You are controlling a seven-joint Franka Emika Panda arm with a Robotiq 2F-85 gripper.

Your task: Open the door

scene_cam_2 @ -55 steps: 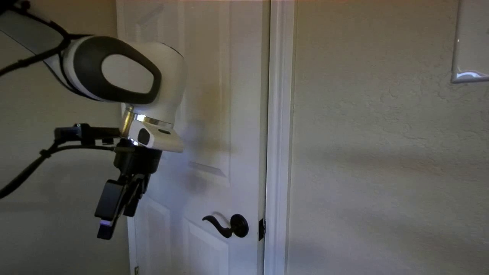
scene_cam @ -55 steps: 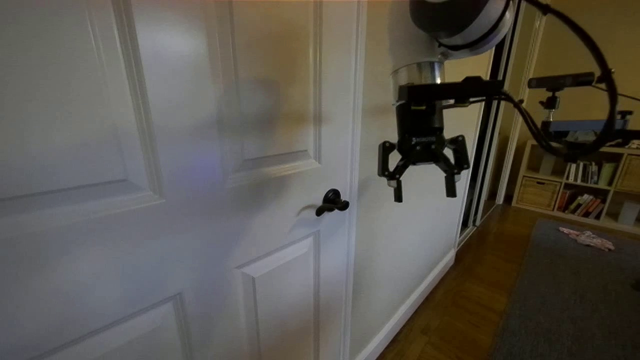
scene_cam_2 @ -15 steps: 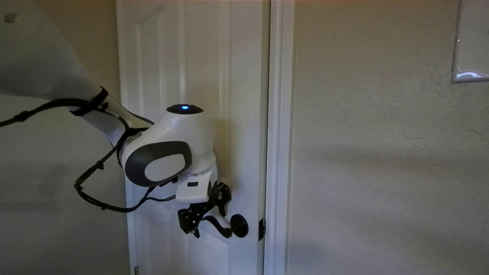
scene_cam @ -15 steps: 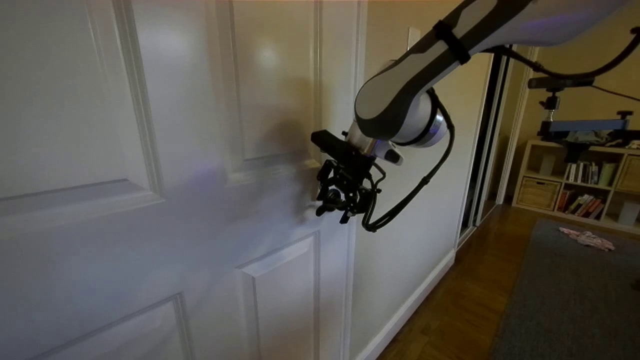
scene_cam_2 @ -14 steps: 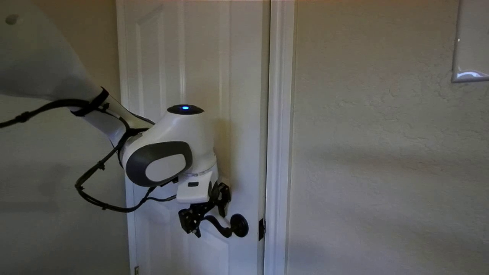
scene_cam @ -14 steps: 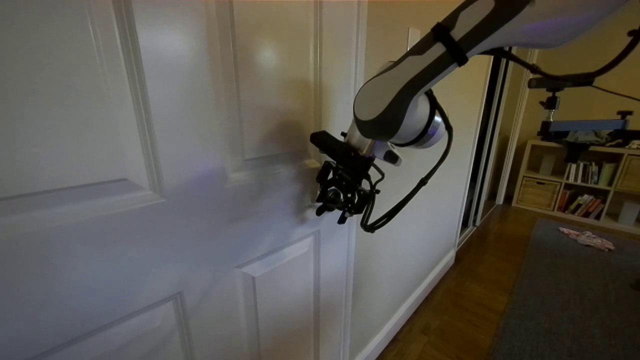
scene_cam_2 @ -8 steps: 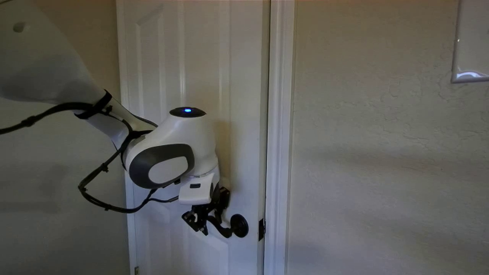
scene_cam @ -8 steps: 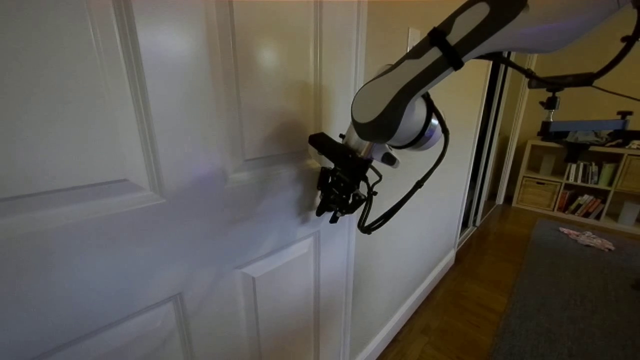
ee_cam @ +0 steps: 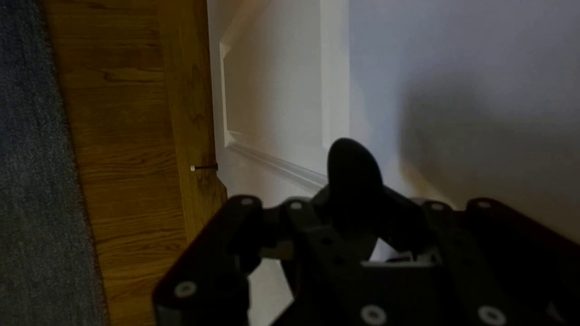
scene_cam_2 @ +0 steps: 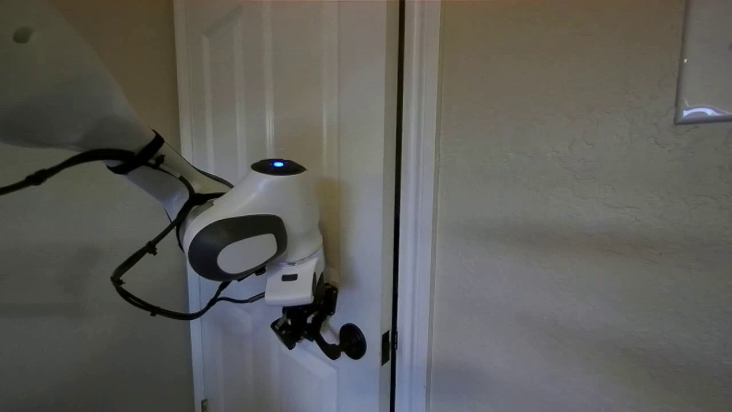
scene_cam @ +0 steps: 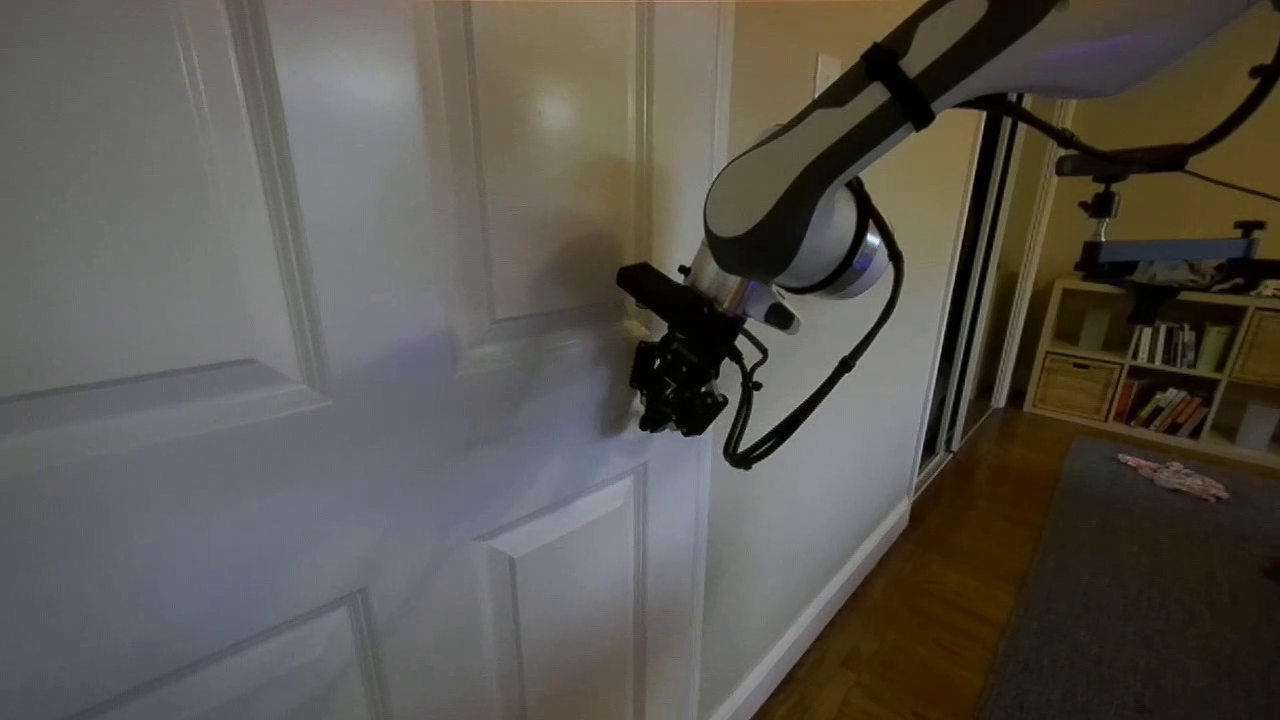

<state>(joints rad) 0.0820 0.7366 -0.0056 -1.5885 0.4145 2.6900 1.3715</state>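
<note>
The white panelled door (scene_cam: 400,450) stands slightly ajar: a thin dark gap separates its edge from the frame in an exterior view, where the latch plate (scene_cam_2: 385,347) shows. Its black handle (scene_cam_2: 353,341) has a curved lever pointing away from the door edge. My gripper (scene_cam_2: 315,331) is shut around the lever's free end, close to the door face. In the wrist view the dark lever tip (ee_cam: 354,172) pokes up between the fingers, partly blurred. Seen in an exterior view, the gripper (scene_cam: 668,422) covers the whole handle.
Right of the door are the white frame (scene_cam_2: 419,229) and a cream wall (scene_cam_2: 549,274). A cubby shelf (scene_cam: 1100,350) stands far back. On the wooden floor lie a grey rug (scene_cam: 1130,600) and a crumpled cloth (scene_cam: 1175,476). A small doorstop (ee_cam: 204,167) sits low on the door.
The arm has come down to the handle. Over the last second the jaws went from open to shut on the lever. The door edge and handle have shifted slightly away from the frame.
</note>
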